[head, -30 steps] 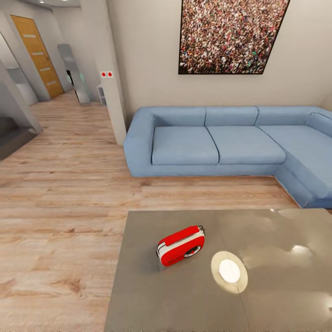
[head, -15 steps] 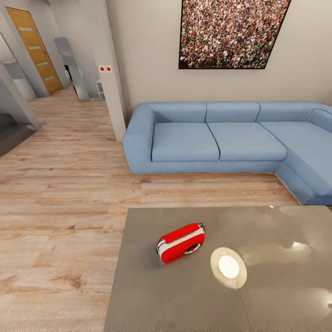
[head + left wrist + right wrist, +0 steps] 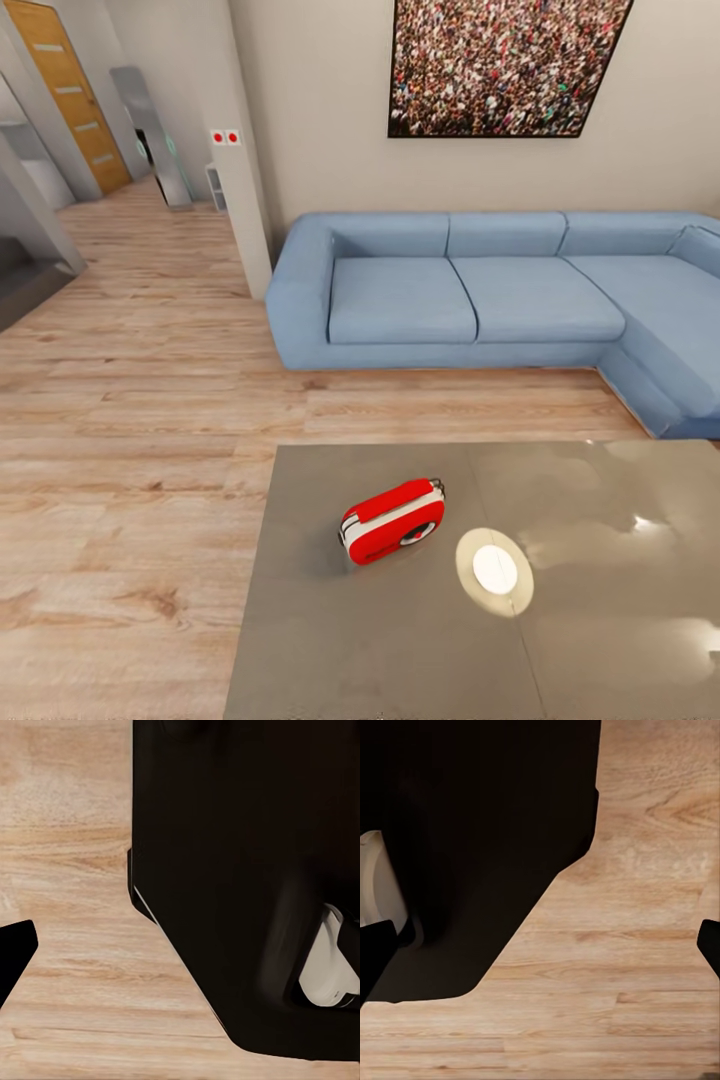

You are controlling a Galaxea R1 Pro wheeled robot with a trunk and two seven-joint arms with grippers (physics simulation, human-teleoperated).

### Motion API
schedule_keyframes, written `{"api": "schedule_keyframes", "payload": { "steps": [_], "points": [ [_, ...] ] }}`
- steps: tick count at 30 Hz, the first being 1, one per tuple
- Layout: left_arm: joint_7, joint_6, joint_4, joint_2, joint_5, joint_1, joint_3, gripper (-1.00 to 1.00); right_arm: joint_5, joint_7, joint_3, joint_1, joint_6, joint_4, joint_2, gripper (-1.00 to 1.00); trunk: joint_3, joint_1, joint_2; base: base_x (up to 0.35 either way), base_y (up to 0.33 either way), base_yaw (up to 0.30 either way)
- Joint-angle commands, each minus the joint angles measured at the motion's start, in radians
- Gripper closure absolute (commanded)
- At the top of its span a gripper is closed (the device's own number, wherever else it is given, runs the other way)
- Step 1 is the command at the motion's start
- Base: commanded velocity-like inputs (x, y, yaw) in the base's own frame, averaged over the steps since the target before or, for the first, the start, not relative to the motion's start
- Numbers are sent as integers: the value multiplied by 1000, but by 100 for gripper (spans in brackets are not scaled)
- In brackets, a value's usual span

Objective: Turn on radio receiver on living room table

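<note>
The radio receiver (image 3: 392, 521), a small red box with a white band and a black dial, lies on the left part of the low glossy grey-brown table (image 3: 330, 640) in the head view. It is tilted, with its wire handle toward the sofa. The living room has a light wood plank floor (image 3: 130, 440). In the right wrist view my right gripper (image 3: 540, 949) hangs over the floor, open, one dark fingertip at each side edge. My left gripper (image 3: 180, 945) also looks open: one fingertip (image 3: 15, 951) shows at the edge, the other is lost against my dark base.
A round white-glowing disc (image 3: 495, 569) lies on the table just right of the radio. A blue sectional sofa (image 3: 480, 300) stands beyond the table under a crowd picture (image 3: 505, 65). A hallway with a wooden door (image 3: 70, 95) opens at far left. My dark base (image 3: 247, 870) fills much of both wrist views.
The whole head view has shifted slightly, so the camera has moved. The radio keeps its place on the table.
</note>
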Motion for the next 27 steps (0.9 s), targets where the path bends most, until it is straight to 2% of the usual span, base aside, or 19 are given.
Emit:
{"api": "schedule_keyframes", "payload": {
  "steps": [1, 8, 27],
  "points": [
    [0, 0, 0, 0, 0, 0, 0, -100, 0, 0, 0, 0, 0, 0, 0, -100, -2, 0, 0, 0, 0, 0],
    [0, 0, 0, 1, 0, 0, -1, -100, 12, -1, 0, 0, 0, 0, 1, -100, -13, 0, 0, 0, 0, 0],
    [0, 0, 0, 2, 0, 0, 0, -100, 14, -1, 0, 0, 0, 0, 2, -100, -43, 0, 0, 0, 0, 0]
  ]
}}
